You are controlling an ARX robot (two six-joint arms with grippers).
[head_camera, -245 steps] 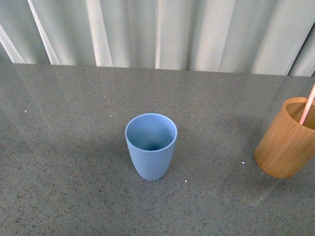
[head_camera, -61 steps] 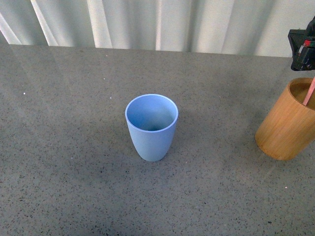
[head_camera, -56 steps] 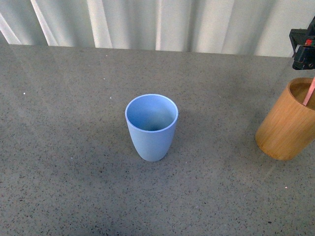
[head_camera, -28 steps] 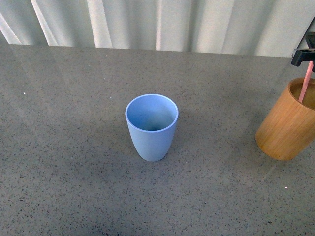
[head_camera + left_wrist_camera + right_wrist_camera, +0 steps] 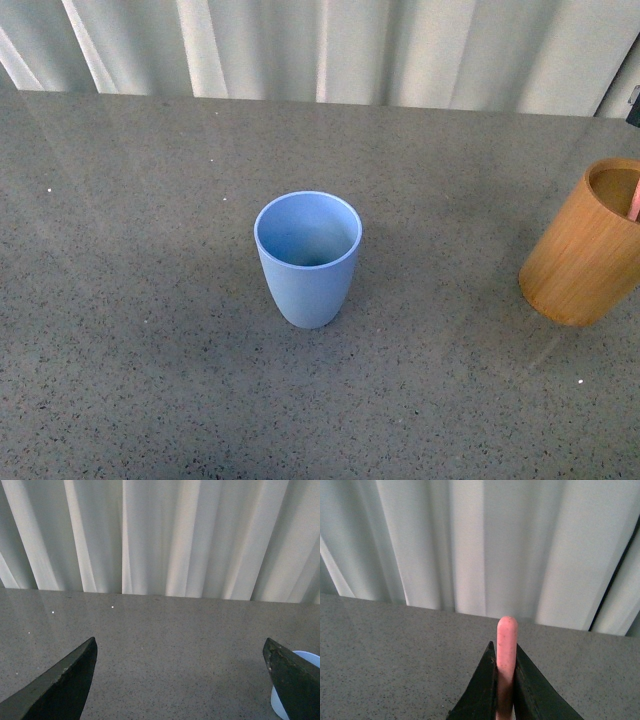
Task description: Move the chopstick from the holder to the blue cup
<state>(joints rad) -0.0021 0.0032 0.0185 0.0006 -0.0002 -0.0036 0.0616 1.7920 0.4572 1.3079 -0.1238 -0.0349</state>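
Right wrist view: the right claw (image 5: 506,695) pinches the chopstick (image 5: 507,640) just below its tip. Its lower part shows inside the holder (image 5: 585,250) at the desk's (image 5: 150,330) right edge. The blue cup (image 5: 308,255) stands mid-desk, and the left claw (image 5: 180,680) gapes wide, empty.

Pink chopstick (image 5: 507,640) w/ low end in tan holder (image 5: 585,250) far rt; blue cup (image 5: 308,262) upright, centre, well apart

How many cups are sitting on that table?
2. The blue cup stands near the middle of the table; the bamboo holder stands at the right edge of the front view, partly cut off. Others could sit outside the pictures.
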